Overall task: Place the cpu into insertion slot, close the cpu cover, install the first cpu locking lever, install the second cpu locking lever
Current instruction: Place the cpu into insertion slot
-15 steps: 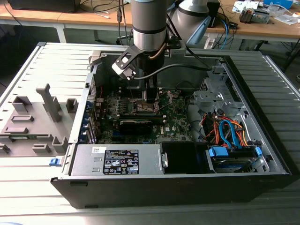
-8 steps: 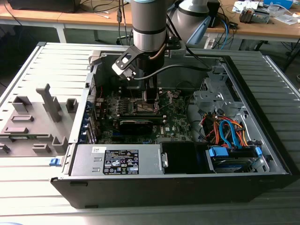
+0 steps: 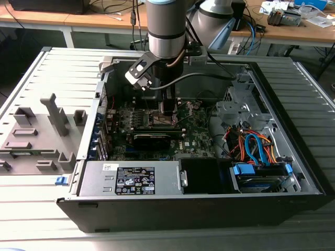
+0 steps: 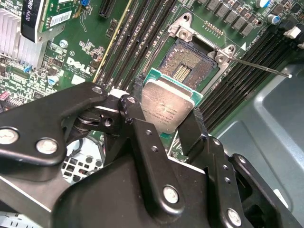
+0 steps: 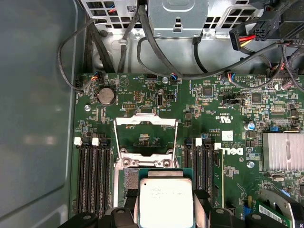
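My gripper is shut on the cpu, a flat square chip with a silver-grey top, one black finger on each of two opposite edges. The cpu hangs over the near edge of the insertion slot, whose dark pin field lies bare. I cannot tell whether the chip touches the slot. The cpu cover, a thin silver frame, lies flipped open beyond the slot. A thin metal locking lever sticks out sideways from the slot. In the exterior view the gripper reaches down into the open case over the motherboard.
Black memory slots flank the slot on both sides. A finned heatsink, a long black card and black cables are close by. The power supply and a drive bay with blue and orange cables fill the case front.
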